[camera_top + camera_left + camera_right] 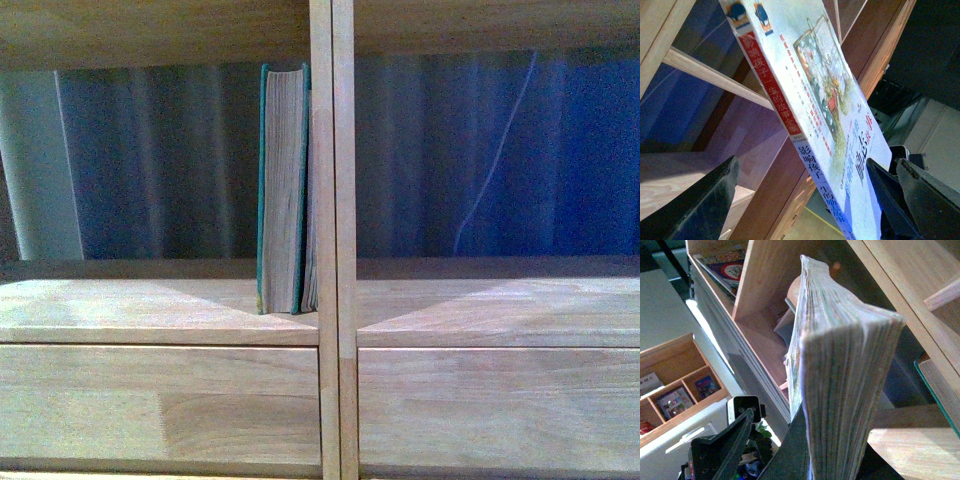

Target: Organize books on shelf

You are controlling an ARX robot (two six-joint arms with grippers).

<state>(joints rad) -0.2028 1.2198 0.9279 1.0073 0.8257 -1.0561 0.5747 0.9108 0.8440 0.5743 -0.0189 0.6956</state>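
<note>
The teal book (283,190) stands at its compartment's three o'clock, steadied by the shelf divider (331,150). Your left gripper (802,165) straddles the white paperback (810,100); pinched or loose, I cannot tell.

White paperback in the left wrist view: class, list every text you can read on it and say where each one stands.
"影响孩子一生的故事全集": on the red spine stripe of the white paperback.
"影响孩子一生的": black, lower on the same spine, then cut off by the picture's edge.
All other print on it: too blurred or small to read.
</note>
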